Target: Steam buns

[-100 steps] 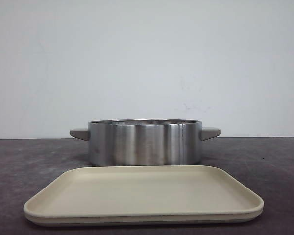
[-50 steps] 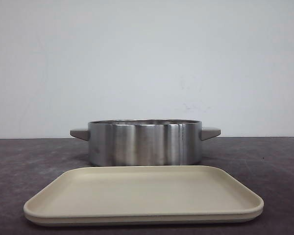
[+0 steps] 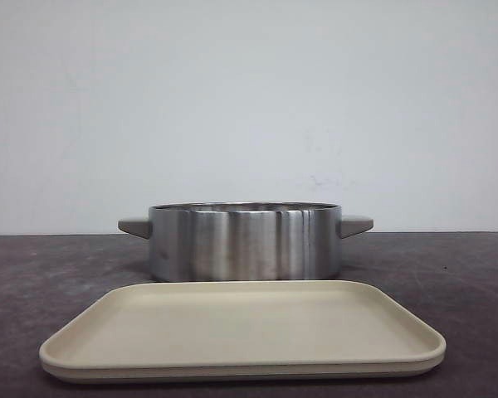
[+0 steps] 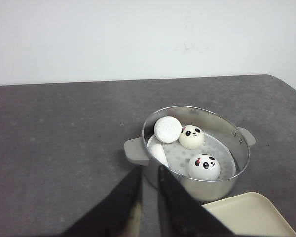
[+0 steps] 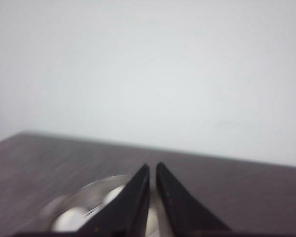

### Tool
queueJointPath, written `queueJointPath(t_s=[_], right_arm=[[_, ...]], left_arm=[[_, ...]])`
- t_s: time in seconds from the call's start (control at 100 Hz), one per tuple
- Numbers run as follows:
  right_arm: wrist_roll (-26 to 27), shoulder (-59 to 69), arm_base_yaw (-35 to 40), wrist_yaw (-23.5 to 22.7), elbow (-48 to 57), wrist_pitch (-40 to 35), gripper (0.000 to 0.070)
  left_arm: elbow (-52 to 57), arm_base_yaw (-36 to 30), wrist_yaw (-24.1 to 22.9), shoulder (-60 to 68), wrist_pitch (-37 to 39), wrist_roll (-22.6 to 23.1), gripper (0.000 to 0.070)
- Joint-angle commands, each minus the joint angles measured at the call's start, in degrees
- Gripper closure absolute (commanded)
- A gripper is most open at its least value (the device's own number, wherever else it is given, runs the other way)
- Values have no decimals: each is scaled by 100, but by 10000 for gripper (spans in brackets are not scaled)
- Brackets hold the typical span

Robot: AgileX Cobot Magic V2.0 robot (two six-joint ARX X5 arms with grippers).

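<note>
In the left wrist view, several white buns lie in the steel pot (image 4: 197, 107) on its perforated insert. Two show panda faces (image 4: 191, 137) (image 4: 203, 166). One shows a plain white side (image 4: 167, 129). One is half hidden behind the near wall (image 4: 159, 154). My left gripper (image 4: 149, 171) is shut and empty, held high above the table. My right gripper (image 5: 152, 167) is shut and empty above the blurred pot (image 5: 84, 197), where pale buns (image 5: 69, 219) show faintly. The front view shows the pot (image 3: 245, 242) side-on, buns hidden, and no grippers.
An empty beige rectangular tray (image 3: 241, 323) lies in front of the pot on the dark grey table (image 3: 448, 265). Its corner shows in the left wrist view (image 4: 246, 212). A white wall stands behind the table.
</note>
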Motion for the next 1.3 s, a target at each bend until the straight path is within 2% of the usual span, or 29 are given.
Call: queueJointPath(t_s=[0.0, 0.06, 0.2, 0.41, 0.5, 0.73, 0.83, 1.05, 1.12, 1.29], right_arm=[[-46, -417, -466, -103, -758, 494, 683], [-46, -804, -876, -105, -1322, 702, 683], [-48, -1464, -1613, -79, -2295, 673, 683], [-50, -1823, -2232, -105, -3053, 538, 683], [-44, -2033, -2308, -107, -3241, 299, 683], [-50, -2682, -2352, -221, -3241, -1161, 683], [-153, -2750, -2365, -33, -3241, -1115, 683], [-494, -2750, -2374, -164, -3241, -1128, 683], [-485, -2750, -2374, -365, -3241, -1099, 683], [-481, -2750, -2374, -345, -3241, -1060, 683]], left_arm=[[81, -50, -15, 24, 63, 15, 683], [81, -48, -15, 24, 63, 15, 683], [81, -50, -15, 24, 63, 15, 683], [81, -48, -15, 24, 63, 17, 683], [81, -50, -15, 24, 63, 15, 683], [81, -48, -15, 24, 63, 15, 683], [81, -48, -15, 24, 66, 15, 683], [81, -50, -13, 24, 63, 15, 683], [81, -50, -13, 24, 63, 17, 683], [81, -48, -13, 24, 66, 17, 683]])
